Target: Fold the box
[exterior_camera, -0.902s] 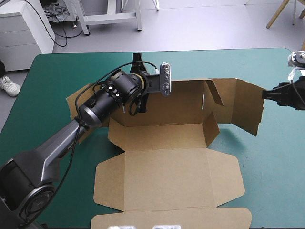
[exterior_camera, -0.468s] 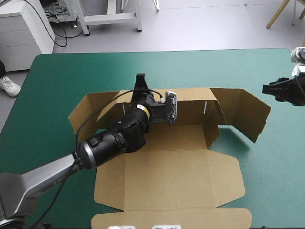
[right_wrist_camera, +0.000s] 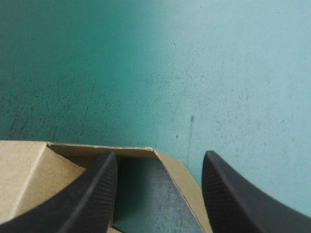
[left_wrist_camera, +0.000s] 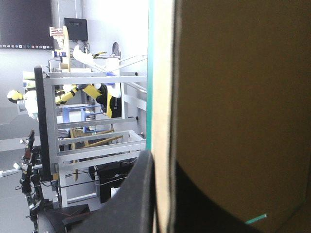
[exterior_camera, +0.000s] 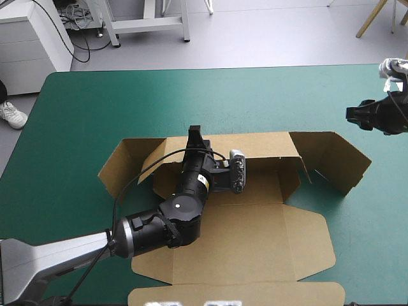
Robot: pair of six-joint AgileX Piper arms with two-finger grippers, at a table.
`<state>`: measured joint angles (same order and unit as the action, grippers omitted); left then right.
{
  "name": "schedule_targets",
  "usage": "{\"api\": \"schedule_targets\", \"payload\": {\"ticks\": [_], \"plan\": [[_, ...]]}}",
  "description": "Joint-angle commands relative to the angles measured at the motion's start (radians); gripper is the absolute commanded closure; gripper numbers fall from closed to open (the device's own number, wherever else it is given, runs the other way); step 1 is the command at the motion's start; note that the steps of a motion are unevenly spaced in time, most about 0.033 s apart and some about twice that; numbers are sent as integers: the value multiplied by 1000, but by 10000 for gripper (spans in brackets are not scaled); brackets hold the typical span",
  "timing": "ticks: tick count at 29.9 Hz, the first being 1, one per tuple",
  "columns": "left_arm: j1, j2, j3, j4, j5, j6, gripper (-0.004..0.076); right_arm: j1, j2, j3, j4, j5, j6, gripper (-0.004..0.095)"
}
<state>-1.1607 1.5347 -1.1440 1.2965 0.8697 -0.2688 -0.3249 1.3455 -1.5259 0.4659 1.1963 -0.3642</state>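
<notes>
The brown box lies in the middle of the table with its lid flat toward the near edge and its back wall raised. My left gripper is shut on the top edge of that back wall, near its left end. In the left wrist view the box's board stands edge-on between the two black fingers of the left gripper. My right gripper hovers by the table's right edge, apart from the box's right flap. Its right gripper fingers stand open over a corner of the box.
The left arm reaches across the box's floor from the near left. The lid's front flap reaches the table's near edge. Bare teal-green cover lies between the box and the far edge.
The left gripper has drawn the back wall and the whole box toward the near edge and slightly right. The right gripper, earlier at the right flap's edge, now stands apart from it.
</notes>
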Motion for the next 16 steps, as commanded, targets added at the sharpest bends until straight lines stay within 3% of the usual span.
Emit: {"api": "schedule_targets", "payload": {"ticks": [1,9,16], "plan": [[-11,-41,-21,82,2,-30,734,-5,14,-115,40,-11,-3,387],[-9,-41,-21,196,-24,-80,734,-1,90,-329,43,5,42,387],[84,-41,-20,206,-38,-76,734,86,187,-350,-17,5,78,388]]}}
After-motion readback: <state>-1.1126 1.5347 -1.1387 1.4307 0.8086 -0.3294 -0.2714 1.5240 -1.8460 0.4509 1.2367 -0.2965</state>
